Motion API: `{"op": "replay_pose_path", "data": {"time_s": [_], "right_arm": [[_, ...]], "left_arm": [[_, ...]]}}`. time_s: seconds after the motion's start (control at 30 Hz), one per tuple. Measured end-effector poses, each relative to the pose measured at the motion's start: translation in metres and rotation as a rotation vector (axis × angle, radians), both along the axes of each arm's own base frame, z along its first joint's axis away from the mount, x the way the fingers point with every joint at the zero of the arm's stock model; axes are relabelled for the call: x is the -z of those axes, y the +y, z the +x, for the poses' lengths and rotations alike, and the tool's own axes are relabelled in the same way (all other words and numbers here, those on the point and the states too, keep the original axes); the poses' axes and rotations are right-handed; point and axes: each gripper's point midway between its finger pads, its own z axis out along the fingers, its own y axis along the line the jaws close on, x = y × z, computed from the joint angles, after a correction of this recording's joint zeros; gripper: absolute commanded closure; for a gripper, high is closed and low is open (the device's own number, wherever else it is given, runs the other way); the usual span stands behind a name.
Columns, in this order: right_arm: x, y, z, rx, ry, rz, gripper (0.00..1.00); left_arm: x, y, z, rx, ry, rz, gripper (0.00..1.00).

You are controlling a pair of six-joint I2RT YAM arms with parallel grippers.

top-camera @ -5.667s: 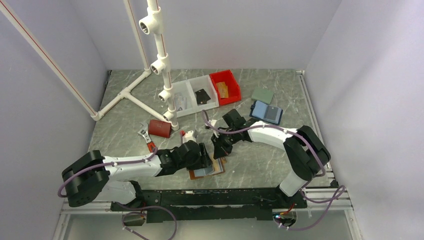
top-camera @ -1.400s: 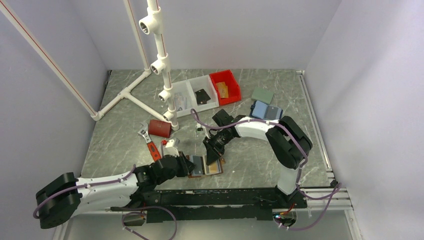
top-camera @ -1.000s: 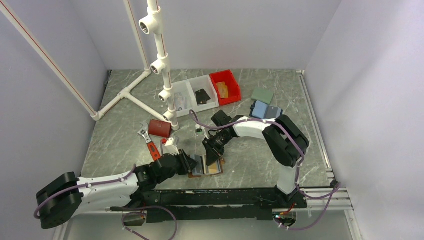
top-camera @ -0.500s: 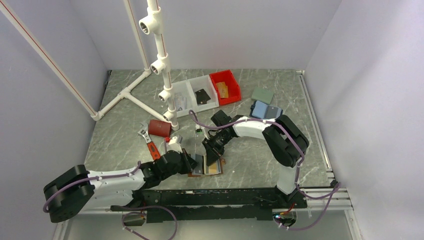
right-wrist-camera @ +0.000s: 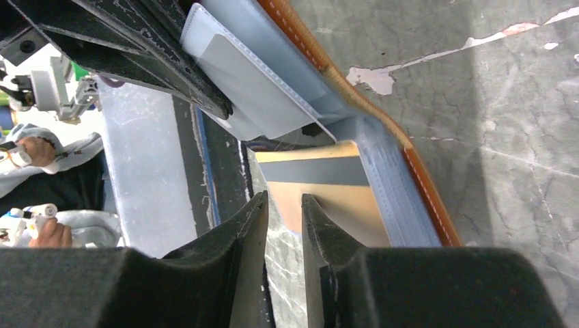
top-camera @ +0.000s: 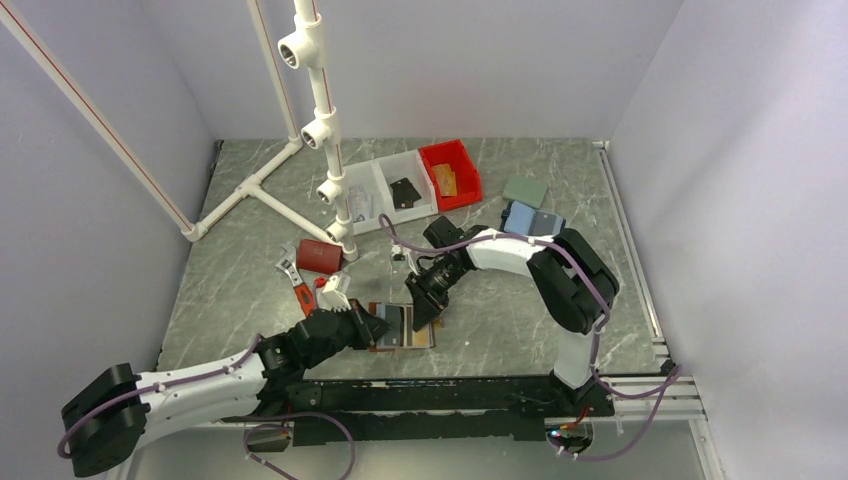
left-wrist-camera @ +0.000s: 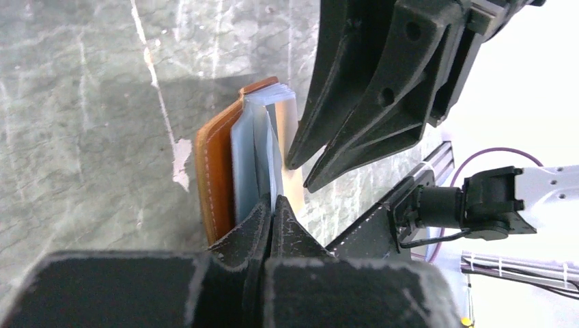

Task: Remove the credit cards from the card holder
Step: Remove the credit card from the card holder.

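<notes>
No credit cards point(right-wrist-camera: 328, 184) out yet. The card holder point(top-camera: 405, 328) lies open on the table point(top-camera: 510, 330). Left gripper point(left-wrist-camera: 271, 208) jaws pinch its blue leaf; right gripper point(right-wrist-camera: 283, 205) jaws are slightly spread at a tan card, apparently ungripped.

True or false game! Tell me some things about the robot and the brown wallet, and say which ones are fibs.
1. The left gripper is wide open. False: it is pinched shut on the card holder, at its pale blue flap.
2. A tan card shows inside the card holder. True.
3. The right gripper holds the blue case. False: the case lies on the table, apart from it.
4. The red bin sits beyond both arms. True.
</notes>
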Motion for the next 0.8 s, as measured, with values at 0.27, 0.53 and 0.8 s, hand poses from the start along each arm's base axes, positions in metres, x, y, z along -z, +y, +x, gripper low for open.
{"op": "replay_pose_path", "data": {"time_s": [0.27,0.53,0.8], "right_arm": [[-0.027,-0.003,0.001,-0.006,0.031,0.094,0.65],[-0.046,-0.006,0.009,0.017,0.036,0.159,0.62],[-0.052,-0.005,0.008,0.014,0.059,0.190,0.61]], "left_arm": [[-0.017,-0.012,-0.001,0.052,-0.054,-0.057,1.00],[-0.028,-0.021,-0.002,0.090,-0.083,-0.098,1.00],[-0.047,-0.024,-0.001,0.097,-0.129,-0.162,1.00]]}}
